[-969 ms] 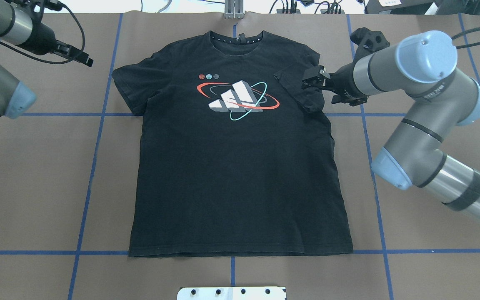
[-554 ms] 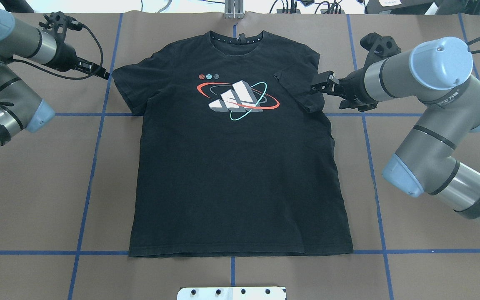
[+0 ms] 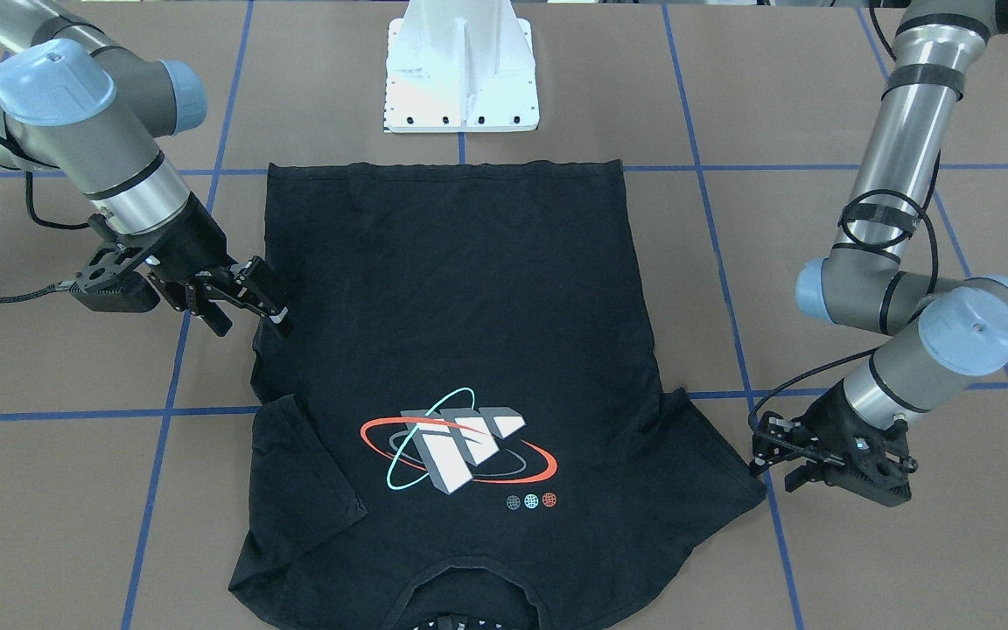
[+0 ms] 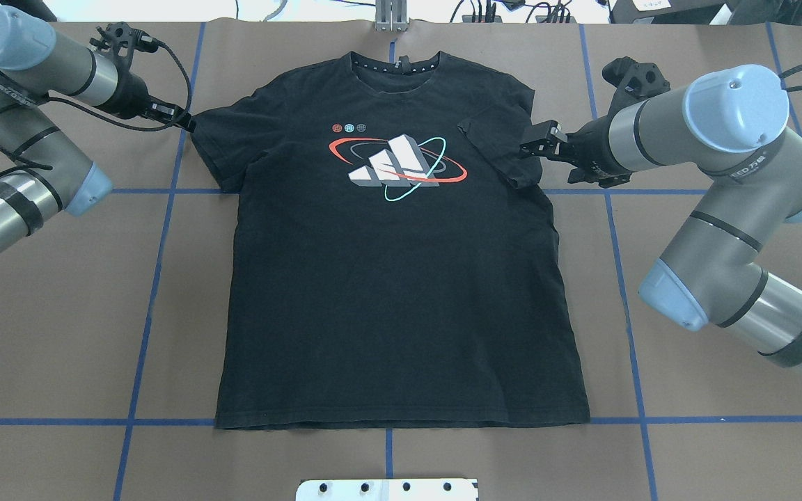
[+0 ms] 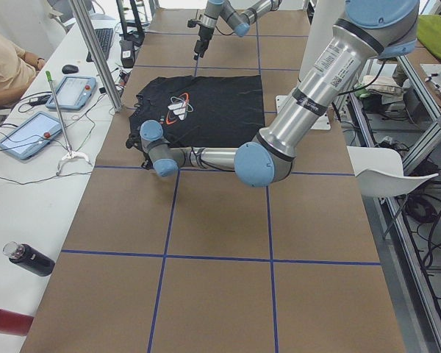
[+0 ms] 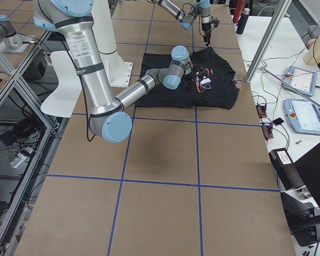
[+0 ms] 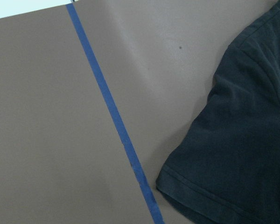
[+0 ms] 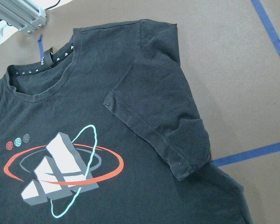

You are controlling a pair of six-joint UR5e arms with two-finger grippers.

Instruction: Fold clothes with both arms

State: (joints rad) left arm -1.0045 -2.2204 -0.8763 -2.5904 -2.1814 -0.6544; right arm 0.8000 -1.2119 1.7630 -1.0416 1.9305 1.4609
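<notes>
The black T-shirt [image 4: 401,299] lies flat, logo [image 4: 397,167] up, on the brown table; it also shows in the front-facing view [image 3: 451,289]. Its sleeve [image 4: 502,153] on my right side is folded in over the chest, as the right wrist view [image 8: 163,121] also shows. My right gripper [image 4: 532,139] is open and empty, just outside that folded sleeve [image 3: 303,464]. My left gripper [image 4: 184,122] looks open and empty, with its tips at the outer hem of the flat left sleeve [image 4: 216,139]. The left wrist view shows that sleeve hem [image 7: 200,186] and no fingers.
The white pedestal base [image 3: 460,79] stands at the near table edge by the shirt's hem. Blue tape lines [image 4: 157,264] grid the brown table. An aluminium post [image 4: 390,17] stands beyond the collar. A side bench holds tablets [image 5: 59,95] and cables.
My left arm has lowered its gripper to the left sleeve's hem. My right gripper drew back slightly to the right from the folded sleeve, then held still.
</notes>
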